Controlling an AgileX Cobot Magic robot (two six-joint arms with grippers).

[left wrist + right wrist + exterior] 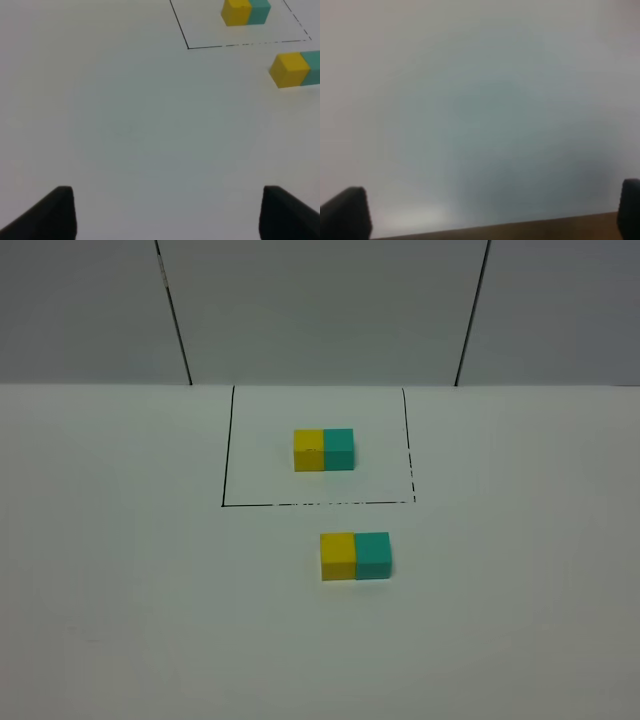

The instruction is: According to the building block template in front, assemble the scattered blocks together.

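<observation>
Loose yellow cube (338, 556) + teal cube (373, 555) sat touching, yellow left, on white table (120, 590), just near of black frame (222, 455). Template pair (323, 450) inside frame, same order. L gripper (167, 212) fingers spread, empty, well left of blocks. R gripper (492, 212) fingers spread, empty, over bare table.
</observation>
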